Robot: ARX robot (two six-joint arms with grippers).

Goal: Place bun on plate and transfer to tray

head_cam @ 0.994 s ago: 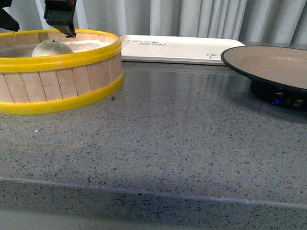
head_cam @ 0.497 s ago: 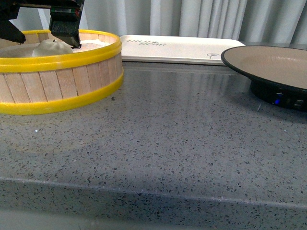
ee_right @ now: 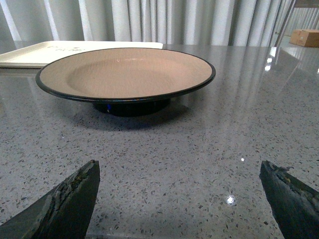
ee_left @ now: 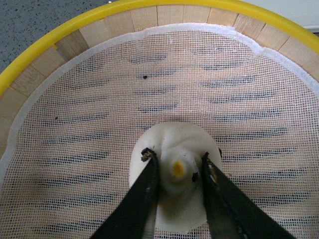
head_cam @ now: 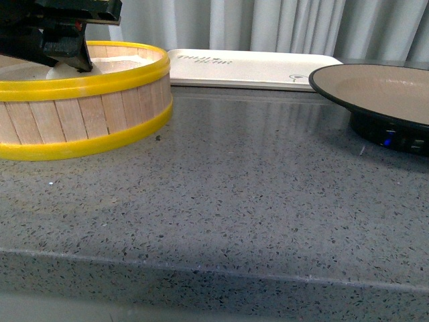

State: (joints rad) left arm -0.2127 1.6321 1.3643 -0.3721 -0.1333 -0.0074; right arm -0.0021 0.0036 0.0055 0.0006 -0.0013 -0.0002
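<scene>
I am clamping my left gripper (ee_left: 177, 156) on the bun (ee_left: 174, 139) in the basket (head_cam: 80, 114), ready for carrying to the plate (head_cam: 375, 84) at three o'clock; right gripper (ee_right: 179, 169) is hanging spread apart.

One bun (ee_left: 177, 147), one plate (ee_right: 124, 69), one tray (head_cam: 248, 67), one steamer basket (head_cam: 87, 111), one mesh liner (ee_left: 199, 84) and one surface (head_cam: 255, 201) are counted; two tools are counted, the left tool (ee_left: 178, 157) and the right tool (ee_right: 179, 169); one cardboard box (ee_right: 305, 37) is seen
</scene>
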